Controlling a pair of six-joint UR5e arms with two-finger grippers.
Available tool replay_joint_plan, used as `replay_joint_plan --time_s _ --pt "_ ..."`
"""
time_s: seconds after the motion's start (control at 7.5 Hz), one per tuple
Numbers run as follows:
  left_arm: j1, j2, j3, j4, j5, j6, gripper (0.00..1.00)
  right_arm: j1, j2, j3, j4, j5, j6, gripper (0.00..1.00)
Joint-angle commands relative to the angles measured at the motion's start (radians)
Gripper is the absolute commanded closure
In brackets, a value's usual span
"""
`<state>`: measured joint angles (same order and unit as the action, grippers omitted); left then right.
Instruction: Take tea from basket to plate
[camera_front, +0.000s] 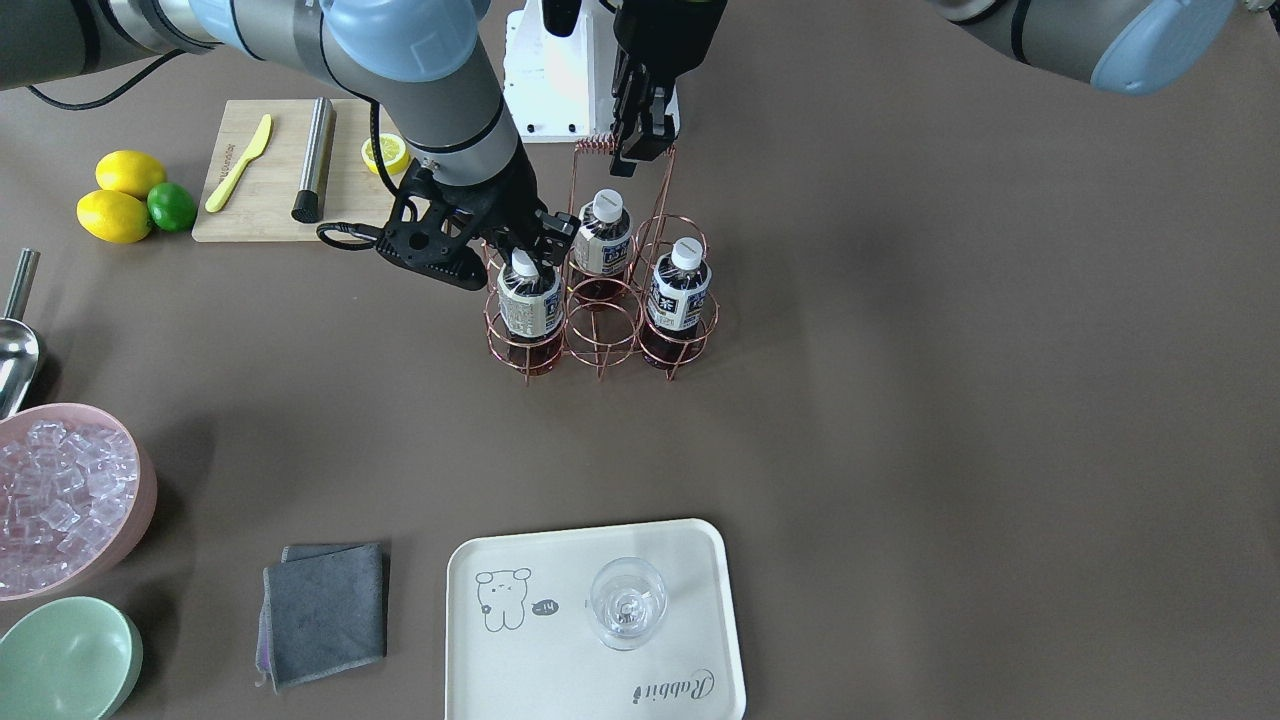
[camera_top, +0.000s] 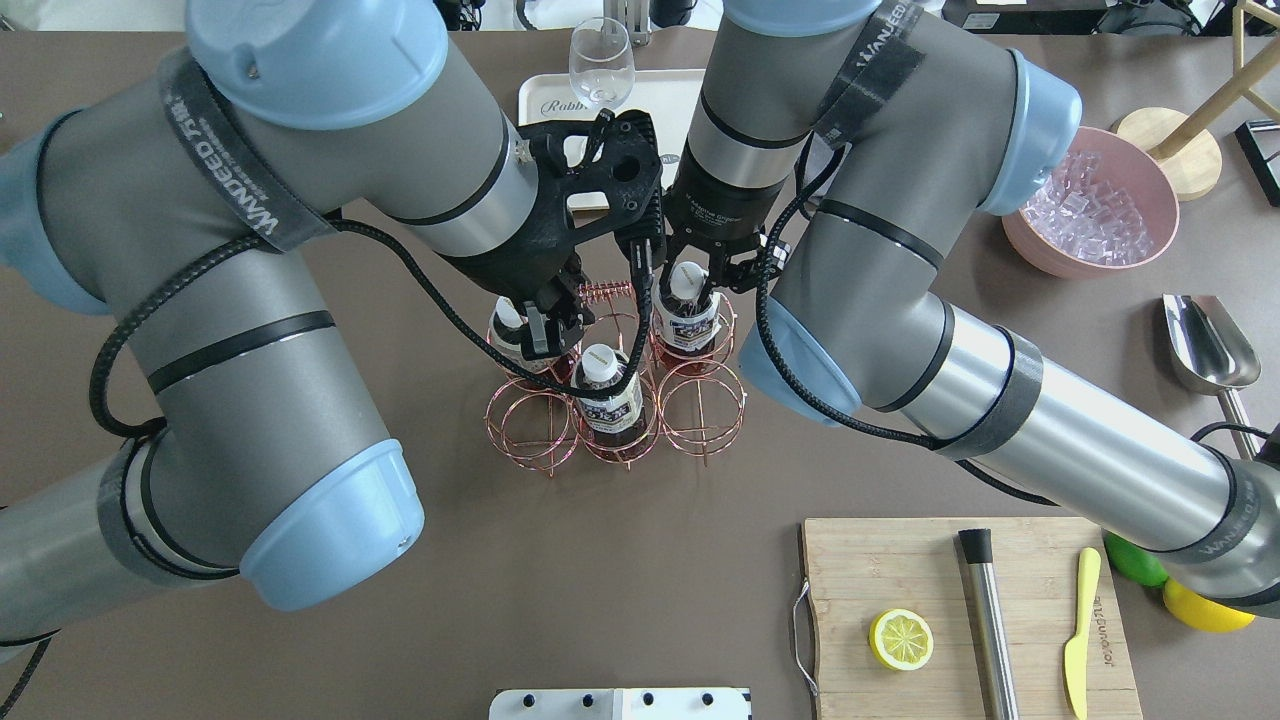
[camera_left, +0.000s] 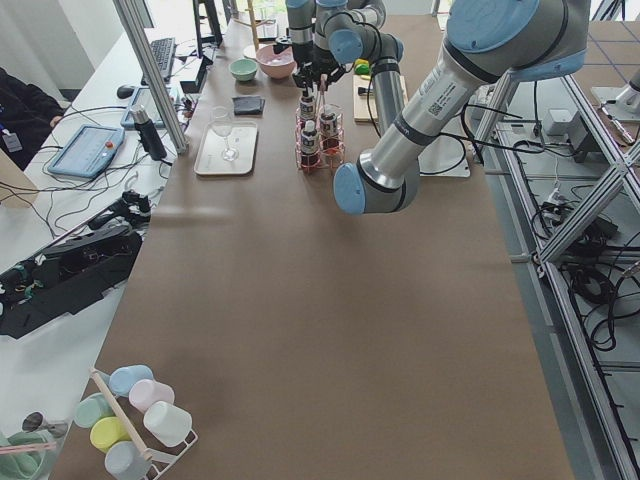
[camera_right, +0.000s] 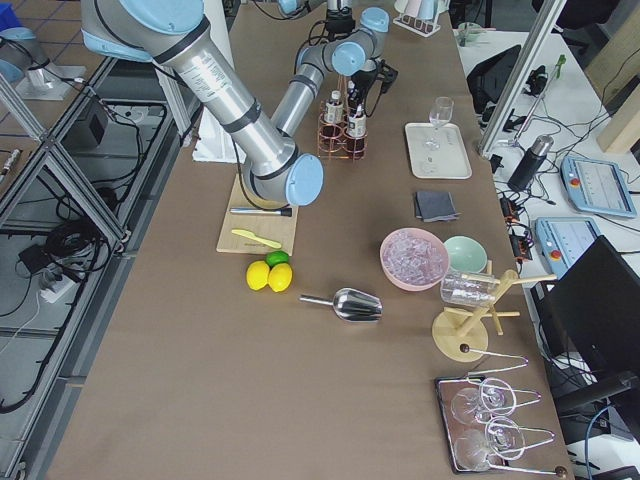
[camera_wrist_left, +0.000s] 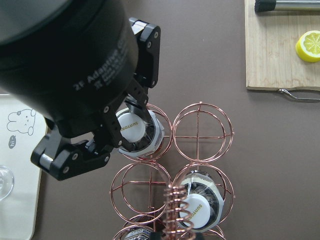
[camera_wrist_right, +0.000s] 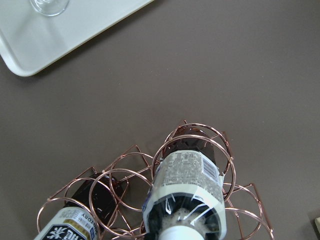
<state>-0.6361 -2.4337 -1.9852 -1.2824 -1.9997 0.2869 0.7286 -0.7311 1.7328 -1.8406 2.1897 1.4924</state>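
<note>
The desk (camera_front: 900, 400) carries the plate (camera_front: 700, 600), a cream tray marked "Rabbit" in script beside a bear drawing, with a wine glass (camera_front: 627, 603) standing on it. Well apart from the plate stands the basket (camera_wrist_left: 200, 136), a copper wire carrier of six ring cells. Three cells hold bottles. The tea (camera_front: 528, 305) sits upright in the corner cell at the robot's right end of the plate-side row, its base apparently down in the cell, not yet lifted. The right jaws are clenched on the tea at the cap (camera_wrist_left: 132, 132) and neck, one finger on each side. The left jaws appear clenched on the coiled handle (camera_front: 597, 146), probably to steady the basket. Handling judgement: the tea is small but full, so moderately heavy for its size. The thin plastic body is likely to give under pressure, and the glossy label offers poor grip. The rigid cap and neck are the preferred hold. A straight vertical lift should clear the ring. Legible writing: "SUNTORY" on the white caps, "2F Adaptive" on the right gripper body, "WANDEED" on the arm straps. The blue label print is too small to read.
</note>
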Motion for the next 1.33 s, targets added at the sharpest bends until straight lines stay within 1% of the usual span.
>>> replay_joint_plan --time_s 0.0,0.13,0.27,0.4,0.53,0.67,0.8,1.07,1.2 --pt "-0.001 0.001 -0.001 0.0 -0.001 0.0 1.0 0.06 0.083 0.025 -0.131 0.037 -0.012 1.0" --pt "-0.001 0.001 -0.001 0.0 0.001 0.0 1.0 0.084 0.14 0.021 -0.188 0.054 -0.017 1.0" --pt "-0.001 0.001 -0.001 0.001 0.001 0.0 1.0 0.118 0.178 -0.013 -0.195 0.071 -0.027 1.0" --pt "-0.001 -0.001 -0.001 0.0 0.001 0.0 1.0 0.158 0.25 -0.101 -0.195 0.105 -0.067 1.0" --pt "-0.001 0.001 -0.001 0.0 0.001 0.0 1.0 0.193 0.342 -0.222 -0.193 0.119 -0.12 1.0" --pt "-0.001 -0.001 -0.003 0.001 0.001 0.0 1.0 0.213 0.401 -0.33 -0.193 0.12 -0.217 1.0" --pt "-0.001 -0.001 -0.003 0.001 0.001 0.0 1.0 0.219 0.41 -0.385 -0.18 0.117 -0.274 1.0" --pt "-0.001 -0.001 -0.004 0.001 0.001 0.0 1.0 0.232 0.41 -0.488 -0.061 0.119 -0.304 1.0" --pt "-0.002 -0.001 -0.007 0.001 0.001 0.0 1.0 0.242 0.411 -0.525 -0.025 0.119 -0.31 1.0"
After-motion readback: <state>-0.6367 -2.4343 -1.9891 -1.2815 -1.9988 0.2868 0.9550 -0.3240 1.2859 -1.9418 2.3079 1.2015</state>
